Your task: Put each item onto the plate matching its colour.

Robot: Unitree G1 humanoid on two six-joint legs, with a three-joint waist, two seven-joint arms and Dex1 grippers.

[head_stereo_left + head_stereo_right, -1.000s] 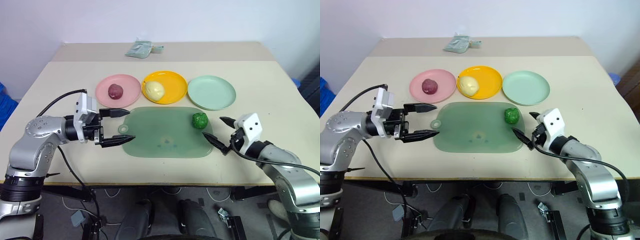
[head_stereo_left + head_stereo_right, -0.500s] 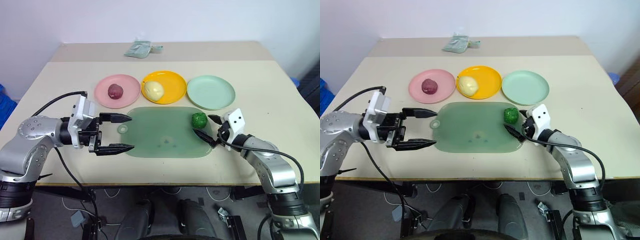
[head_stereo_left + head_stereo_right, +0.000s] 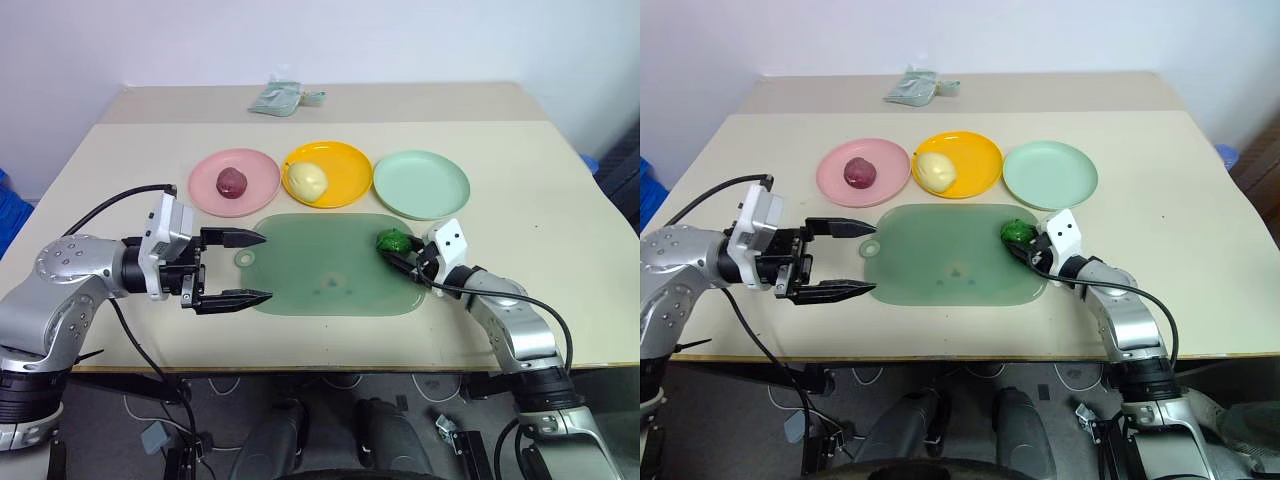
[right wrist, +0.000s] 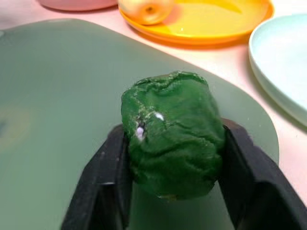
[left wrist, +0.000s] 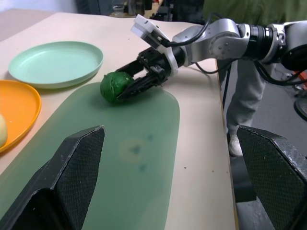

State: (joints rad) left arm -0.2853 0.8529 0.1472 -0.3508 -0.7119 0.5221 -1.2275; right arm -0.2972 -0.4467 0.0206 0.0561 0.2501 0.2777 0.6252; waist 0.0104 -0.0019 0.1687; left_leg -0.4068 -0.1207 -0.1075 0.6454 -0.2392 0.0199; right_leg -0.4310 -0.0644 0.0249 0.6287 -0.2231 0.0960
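The right gripper (image 4: 172,191) is clamped on the bumpy dark green vegetable (image 4: 172,146), one black finger on each flank, at the right end of the dull green mat (image 3: 320,270), near the mint green plate (image 3: 421,184). The toy looks light and slightly rubbery, its wrinkled skin likely giving good purchase; this mid-body hold seems sound. The right arm reaches forward, low and nearly level. The left gripper (image 3: 247,267) hovers spread wide over the mat's left edge.

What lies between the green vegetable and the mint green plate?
Only bare mat edge and tabletop separate the green vegetable from the mint green plate, seen in the left eye view.
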